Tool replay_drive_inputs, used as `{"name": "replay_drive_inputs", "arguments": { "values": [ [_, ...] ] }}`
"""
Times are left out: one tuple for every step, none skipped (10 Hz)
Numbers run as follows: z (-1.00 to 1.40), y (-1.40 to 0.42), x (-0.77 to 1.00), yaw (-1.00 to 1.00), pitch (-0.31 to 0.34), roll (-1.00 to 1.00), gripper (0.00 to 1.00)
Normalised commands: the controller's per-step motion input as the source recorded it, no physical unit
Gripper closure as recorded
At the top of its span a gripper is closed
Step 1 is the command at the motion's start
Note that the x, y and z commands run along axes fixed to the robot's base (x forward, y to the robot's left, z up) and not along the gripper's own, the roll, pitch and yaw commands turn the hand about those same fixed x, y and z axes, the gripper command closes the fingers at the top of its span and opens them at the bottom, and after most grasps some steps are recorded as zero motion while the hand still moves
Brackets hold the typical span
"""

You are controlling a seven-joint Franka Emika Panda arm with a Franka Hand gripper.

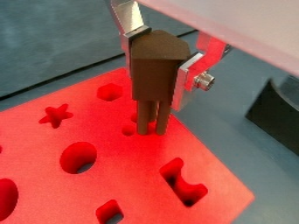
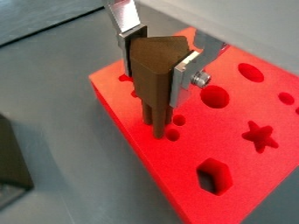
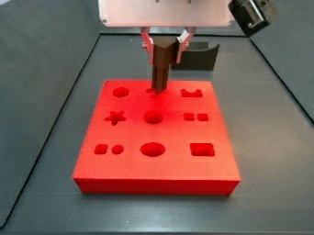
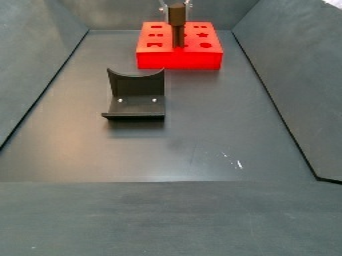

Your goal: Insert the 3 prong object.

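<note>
The gripper (image 1: 158, 48) is clamped on the 3 prong object (image 1: 153, 83), holding it upright over the red block (image 3: 153, 147), prongs at a small hole near the far edge. The fixture (image 4: 134, 96) stands well apart.

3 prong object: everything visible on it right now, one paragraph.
The 3 prong object is a dark brown, matte piece: a blocky body with a flat top and slim prongs pointing down. It stands upright, clamped between the silver fingers of the hand. Its prong tips sit at small holes in the red block, near the back edge. How deep they reach cannot be told.
</note>
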Motion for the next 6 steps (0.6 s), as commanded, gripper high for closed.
{"name": "replay_drive_inputs", "arguments": {
  "values": [
    [-0.01,-0.07,-0.13,0.55,-0.086,-0.10,1.00],
    [0.00,-0.25,-0.08,0.31,-0.054,0.00,1.00],
    [0.00,-0.35,0.00,0.08,0.000,0.11,1.00],
    [-0.02,-0.31,0.01,-0.03,0.000,0.20,1.00],
    [-0.05,-0.14,0.00,-0.17,0.003,0.24,1.00],
    [-0.15,0.00,0.00,-0.24,0.009,0.20,1.00]
  ]
}}
